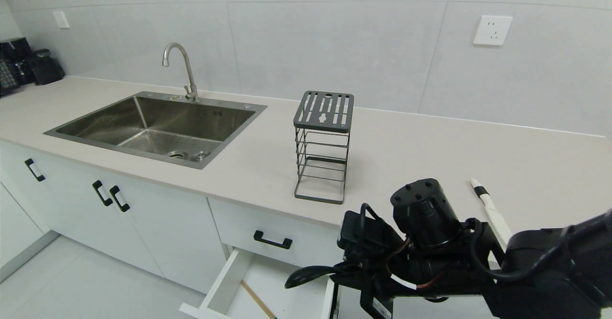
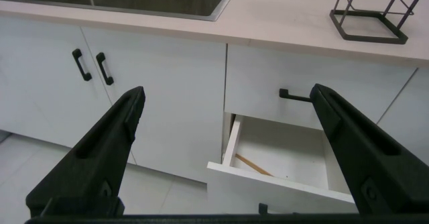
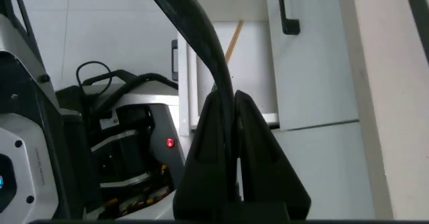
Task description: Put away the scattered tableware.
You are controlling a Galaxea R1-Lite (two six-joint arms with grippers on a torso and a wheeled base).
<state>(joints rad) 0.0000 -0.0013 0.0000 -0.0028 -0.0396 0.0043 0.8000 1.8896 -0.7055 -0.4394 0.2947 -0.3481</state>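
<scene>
Right gripper [image 3: 233,102] clenched on the spoon [image 1: 306,275], its bowl hanging above the open drawer [image 1: 216,288], where a chopstick [image 1: 258,301] lies; left gripper [image 2: 228,93] released, facing the drawer front. I should centre the spoon over the drawer floor, lower it level, and release only near the bottom; a white utensil [image 1: 487,209] waits on the counter [image 1: 430,151].

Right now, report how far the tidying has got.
Done: the drawer is open and one wooden stick lies inside. In hand: the right end effector is shut on a black spoon, held above the open drawer. Left: release the spoon, then fetch the white utensil lying on the countertop to the robot's right. The left end effector is open and empty.
</scene>
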